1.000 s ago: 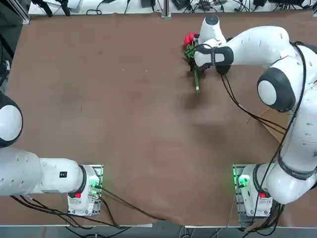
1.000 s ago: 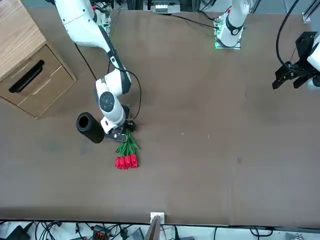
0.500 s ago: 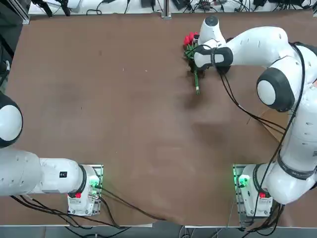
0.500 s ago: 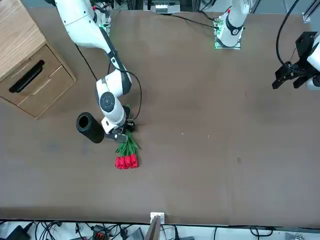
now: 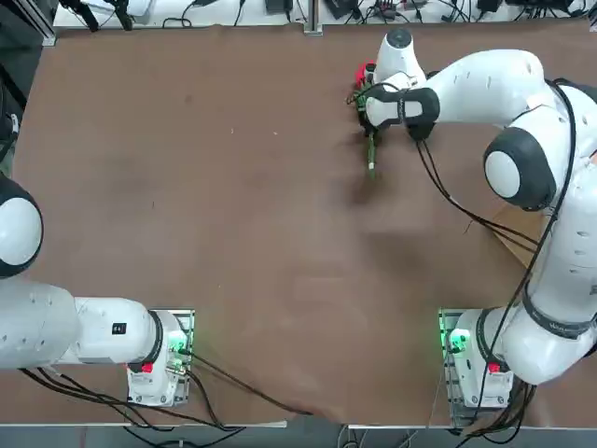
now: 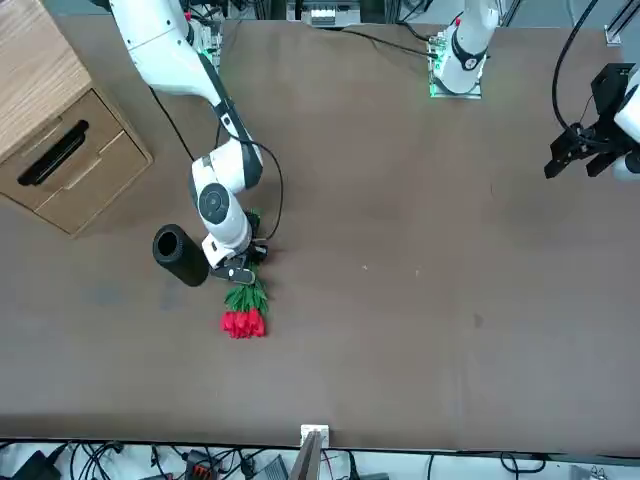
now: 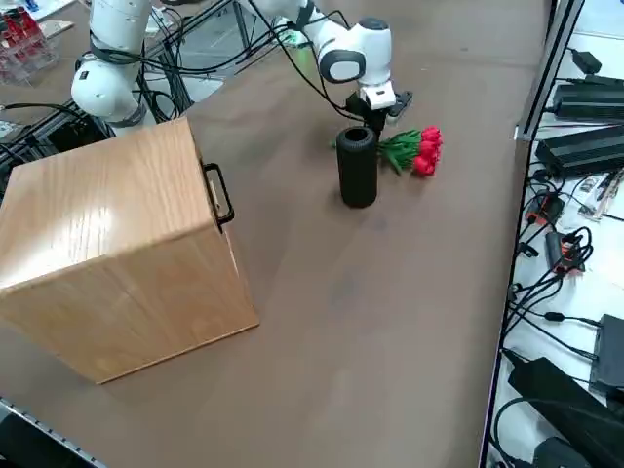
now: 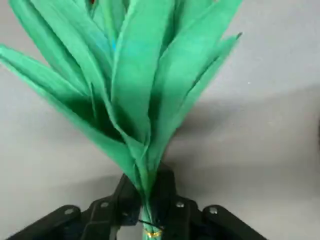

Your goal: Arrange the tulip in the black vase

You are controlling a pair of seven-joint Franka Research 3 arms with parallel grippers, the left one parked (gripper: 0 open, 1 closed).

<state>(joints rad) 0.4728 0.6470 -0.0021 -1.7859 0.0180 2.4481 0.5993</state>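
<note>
The tulip (image 6: 243,320) is a bunch of red blooms with green leaves (image 8: 135,75) and thin stems. My right gripper (image 6: 238,268) is shut on the stems just below the leaves, and the wrist view shows the fingers (image 8: 172,207) pinching them. The blooms point away from the robot toward the far table edge. In the top view the tulip's stem end (image 5: 370,161) sticks out under my gripper (image 5: 367,121), and the arm covers most of the blooms. The black vase (image 6: 180,255) stands upright close beside the gripper, mouth open upward; it also shows in the right side view (image 7: 358,168), with the tulip (image 7: 417,149) beyond it.
A wooden drawer cabinet (image 7: 127,249) with a black handle stands at the robot's right side of the table (image 6: 420,230). The far table edge (image 6: 310,440) lies a short way beyond the blooms, with cables behind it.
The tulip bunch has swung slightly in the gripper's hold. In the front view its blooms have shifted left, toward the vase. The arm has barely moved.
</note>
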